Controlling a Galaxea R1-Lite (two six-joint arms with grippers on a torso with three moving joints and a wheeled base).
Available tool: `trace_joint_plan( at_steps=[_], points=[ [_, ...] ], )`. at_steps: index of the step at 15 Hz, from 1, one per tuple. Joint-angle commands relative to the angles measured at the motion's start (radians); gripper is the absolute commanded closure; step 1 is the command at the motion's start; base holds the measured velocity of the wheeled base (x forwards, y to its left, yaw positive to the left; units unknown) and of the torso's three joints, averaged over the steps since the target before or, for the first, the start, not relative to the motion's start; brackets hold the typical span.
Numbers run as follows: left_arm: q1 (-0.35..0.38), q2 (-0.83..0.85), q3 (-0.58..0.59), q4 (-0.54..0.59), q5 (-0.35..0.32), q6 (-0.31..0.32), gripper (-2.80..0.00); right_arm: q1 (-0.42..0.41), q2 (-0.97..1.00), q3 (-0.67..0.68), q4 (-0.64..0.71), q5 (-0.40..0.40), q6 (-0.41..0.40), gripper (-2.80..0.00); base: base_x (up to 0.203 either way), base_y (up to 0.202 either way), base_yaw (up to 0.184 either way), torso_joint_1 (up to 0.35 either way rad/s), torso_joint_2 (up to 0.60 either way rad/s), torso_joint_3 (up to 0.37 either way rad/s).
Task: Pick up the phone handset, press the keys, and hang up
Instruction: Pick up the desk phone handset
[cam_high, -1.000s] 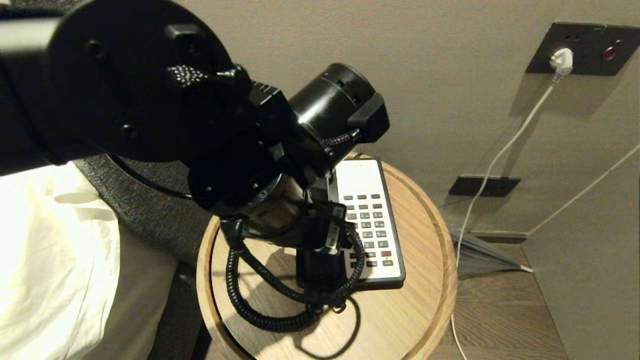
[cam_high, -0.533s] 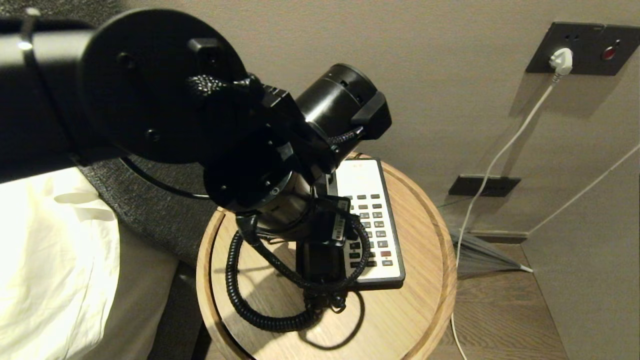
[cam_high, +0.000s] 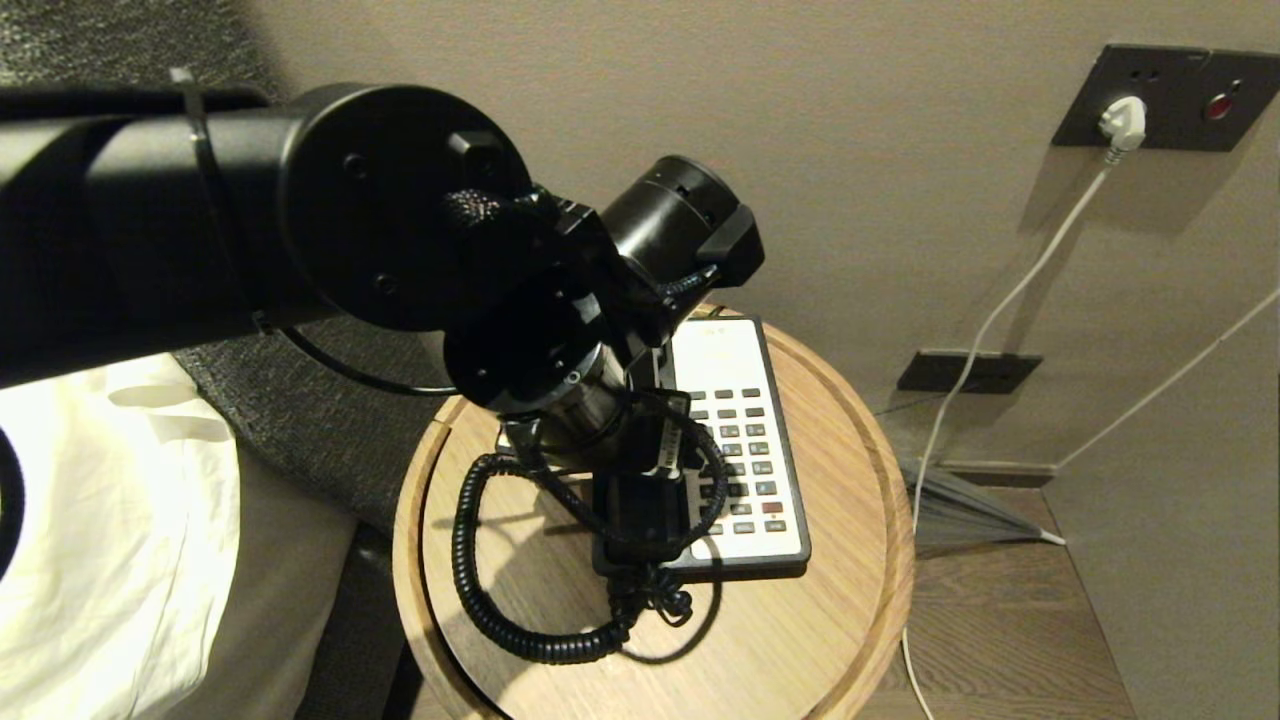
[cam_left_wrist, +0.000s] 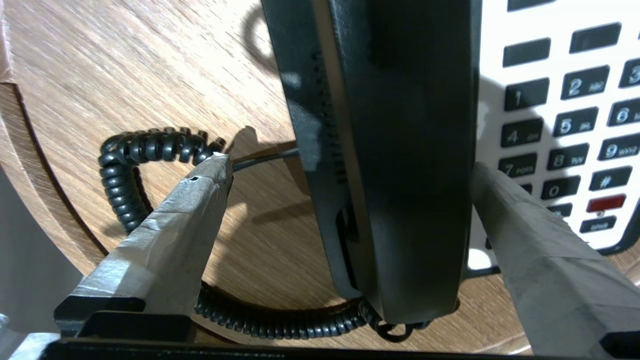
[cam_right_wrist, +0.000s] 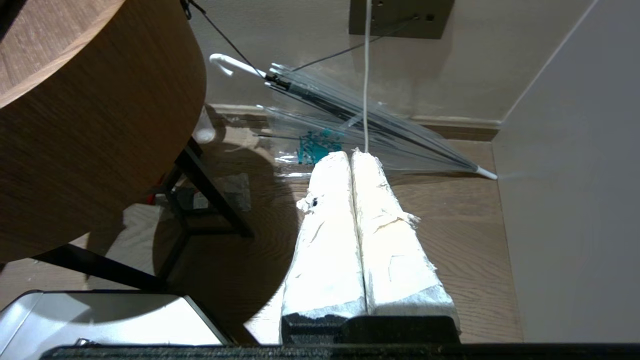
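Phone handset (cam_left_wrist: 400, 150), a stiff black plastic bar, lies in its cradle on the phone base (cam_high: 745, 440) atop a round wooden table (cam_high: 860, 620), its coiled cord (cam_left_wrist: 120, 180) looping over the wood. Left gripper (cam_left_wrist: 350, 170) hangs over it with jaws spread wide, one finger on each side, holding nothing. Smooth and probably light, it looks best gripped mid-length across its narrow sides; the right gripper (cam_right_wrist: 352, 160) is parked near the floor, fingers pressed together and empty.

The black keys (cam_left_wrist: 575, 130) on the phone base's white keypad (cam_left_wrist: 550, 115) are showing the digits 1, 2, 4, 5, 6, 7, 8, 9, 0 and a # sign; their smaller lettering is staying unreadable.
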Motion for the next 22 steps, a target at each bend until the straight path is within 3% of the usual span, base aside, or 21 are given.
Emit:
trace_joint_plan(
  at_steps=[1, 16, 17, 22],
  points=[
    [0.005, 0.0, -0.002, -0.005, 0.002, -0.008, -2.8, 0.001, -0.008, 0.0, 0.0, 0.001, -0.001, 0.0, 0.0, 0.0, 0.0, 0.0, 0.0, 0.0],
    [0.005, -0.002, -0.005, -0.059, -0.008, -0.016, -2.8, 0.001, -0.008, 0.0, 0.0, 0.001, 0.001, 0.0, 0.0, 0.0, 0.0, 0.003, 0.0, 0.0],
    [0.005, -0.004, -0.005, -0.059, -0.008, -0.017, 0.0, 0.001, -0.008, 0.0, 0.0, 0.001, -0.001, 0.0, 0.0, 0.0, 0.0, 0.0, 0.0, 0.0],
    [0.004, -0.004, -0.005, -0.059, -0.006, -0.028, 0.0, 0.001, -0.008, 0.0, 0.0, 0.001, -0.001, 0.0, 0.0, 0.0, 0.0, 0.0, 0.0, 0.0]
  ],
)
